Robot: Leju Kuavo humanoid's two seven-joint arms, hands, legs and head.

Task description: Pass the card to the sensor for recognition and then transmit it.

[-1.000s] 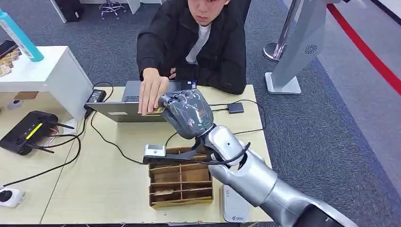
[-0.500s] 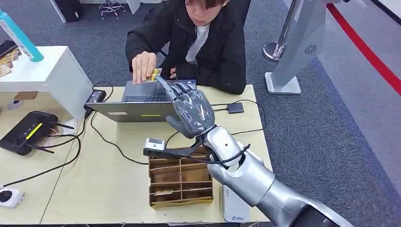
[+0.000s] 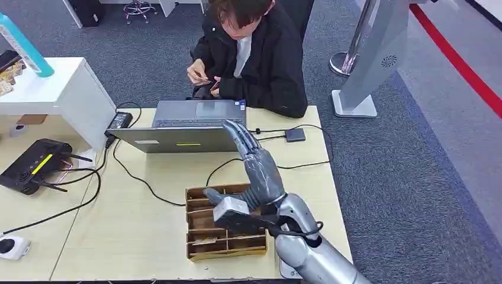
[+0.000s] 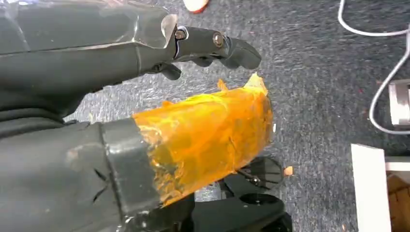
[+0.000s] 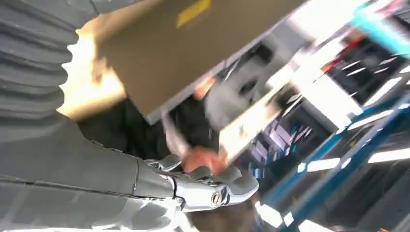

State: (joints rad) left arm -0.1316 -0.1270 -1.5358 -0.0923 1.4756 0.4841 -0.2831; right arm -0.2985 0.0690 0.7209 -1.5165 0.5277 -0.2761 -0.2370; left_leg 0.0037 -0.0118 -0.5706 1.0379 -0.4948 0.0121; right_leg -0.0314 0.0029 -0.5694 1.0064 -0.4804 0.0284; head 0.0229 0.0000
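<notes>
Head view: the right robot hand (image 3: 256,168) sits at lower centre of the frame, above the bench (image 3: 142,231). Its fingers are extended and spread, pointing toward the upper centre of the frame, and it holds nothing. The fingertips show in front of the laptop's lid.

The card (image 3: 204,80) is in the hands of the person (image 3: 254,53) seated at the top centre of the frame, behind the laptop. It is small in this view; its face cannot be read. It is well apart from the right robot hand.

A wooden compartment box (image 3: 222,228) stands on the bench at lower centre, partly covered by the right wrist. A small light-grey device (image 3: 229,209) shows at that wrist, over the box. Black cables (image 3: 127,171) run across the bench from the laptop. A black router (image 3: 32,164) lies at the left edge of the frame.

Left wrist view: the left robot hand (image 4: 145,92) hangs over grey carpet (image 4: 314,72). Its thumb (image 4: 203,137) is wrapped in orange tape. The dark fingers (image 4: 217,46) are extended, apart from the thumb, with nothing between them.

Right wrist view: the picture is blurred; the back of the laptop's lid and the person's dark jacket are recognisable.
</notes>
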